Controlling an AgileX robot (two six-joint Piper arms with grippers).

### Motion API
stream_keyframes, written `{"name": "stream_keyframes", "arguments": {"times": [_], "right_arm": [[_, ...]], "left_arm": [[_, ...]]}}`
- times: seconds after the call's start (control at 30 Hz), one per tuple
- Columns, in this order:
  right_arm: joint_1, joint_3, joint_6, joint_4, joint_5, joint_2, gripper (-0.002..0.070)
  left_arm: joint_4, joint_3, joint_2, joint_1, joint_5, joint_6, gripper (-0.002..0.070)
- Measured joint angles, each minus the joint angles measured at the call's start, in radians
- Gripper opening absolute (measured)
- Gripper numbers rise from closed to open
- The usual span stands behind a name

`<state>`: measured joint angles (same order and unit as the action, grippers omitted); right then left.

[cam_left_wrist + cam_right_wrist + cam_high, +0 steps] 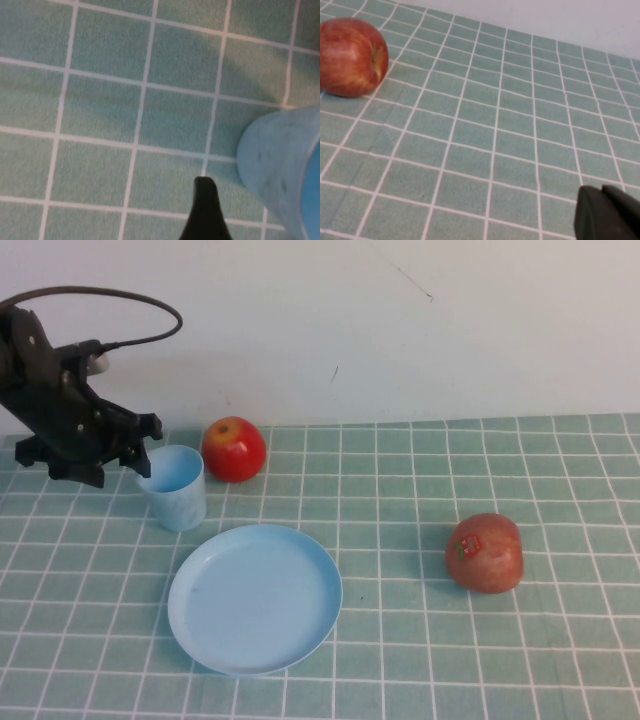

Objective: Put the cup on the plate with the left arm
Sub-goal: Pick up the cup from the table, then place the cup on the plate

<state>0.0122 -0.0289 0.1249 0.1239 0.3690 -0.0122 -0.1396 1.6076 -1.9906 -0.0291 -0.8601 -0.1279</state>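
The pale blue cup [175, 486] stands upright on the green checked cloth, just behind the left rim of the pale blue plate [255, 597]. My left gripper [146, 447] is open at the cup's upper left rim, against or very close to it. In the left wrist view one dark finger [205, 212] shows just beside the cup's outer wall [277, 165]; the other finger is out of view. My right gripper [609, 212] is shut and empty above bare cloth; it is not in the high view.
A red apple [234, 449] sits close to the right of the cup, behind the plate. A second apple with a sticker [484, 552] lies at the right. The right wrist view shows a red apple [351, 56]. A white wall backs the table.
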Motion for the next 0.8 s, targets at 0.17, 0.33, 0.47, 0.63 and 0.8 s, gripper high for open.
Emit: {"name": "stream_keyframes", "arguments": {"times": [0.17, 0.33, 0.47, 0.63, 0.8], "right_arm": [[0.000, 0.000, 0.000, 0.000, 0.000, 0.000, -0.0002], [0.000, 0.000, 0.000, 0.000, 0.000, 0.000, -0.0002], [0.000, 0.000, 0.000, 0.000, 0.000, 0.000, -0.0002], [0.000, 0.000, 0.000, 0.000, 0.000, 0.000, -0.0002], [0.000, 0.000, 0.000, 0.000, 0.000, 0.000, -0.0002]], "left_arm": [[-0.039, 0.006, -0.075, 0.000, 0.087, 0.004, 0.0430], [-0.046, 0.006, -0.104, 0.000, 0.114, 0.051, 0.0116], [-0.048, 0.050, -0.108, 0.000, 0.075, 0.088, 0.0026], [-0.060, 0.170, -0.094, 0.000, -0.041, 0.163, 0.0019], [-0.119, 0.272, -0.039, 0.000, -0.204, 0.343, 0.0019]]}}
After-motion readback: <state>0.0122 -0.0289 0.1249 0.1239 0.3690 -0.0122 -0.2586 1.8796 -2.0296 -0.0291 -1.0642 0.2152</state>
